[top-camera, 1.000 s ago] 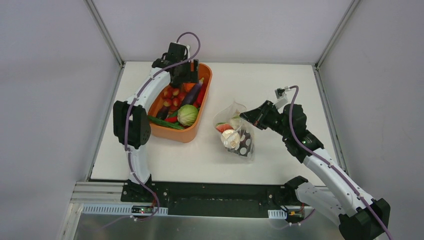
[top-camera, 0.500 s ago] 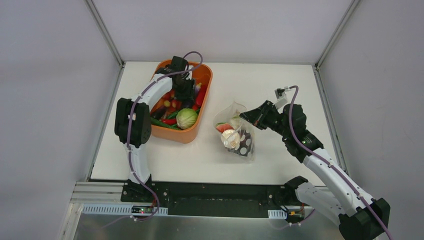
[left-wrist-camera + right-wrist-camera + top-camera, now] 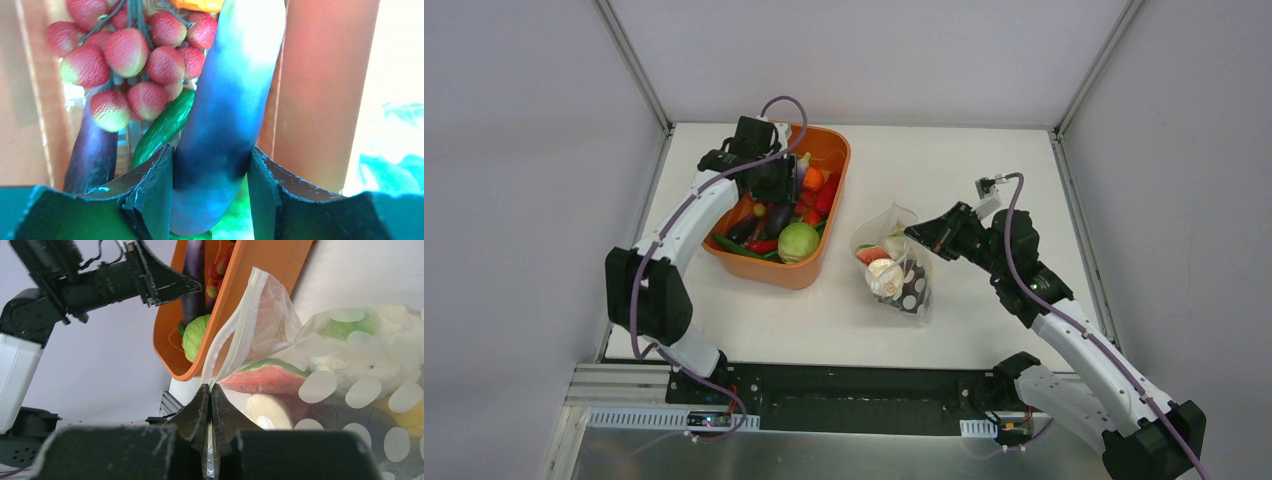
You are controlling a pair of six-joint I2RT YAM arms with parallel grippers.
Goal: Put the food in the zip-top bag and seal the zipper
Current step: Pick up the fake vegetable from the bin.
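The left pincer is clamped around the thick end of a long glossy purple toy eggplant, one jaw pressed to each flank, above the rounded orange plastic tub. The tub also holds a cluster of red toy lychees, a slim green cucumber and a round green cabbage. A grip across the eggplant's width probably suits it, since the smooth, rounded skin could slide out of a looser hold. Across the white counter, the right pincer is pinched together on the rim of the clear dotted soft plastic bag. It pulls the pale press-seal strip upward, so the mouth gapes toward the tub, presumably to offer a ready opening. Inside the bag lie a red melon slice and a white cauliflower, so filling looks partly done and the zipper remains unsealed. Next, the eggplant must be carried to that narrow mouth.
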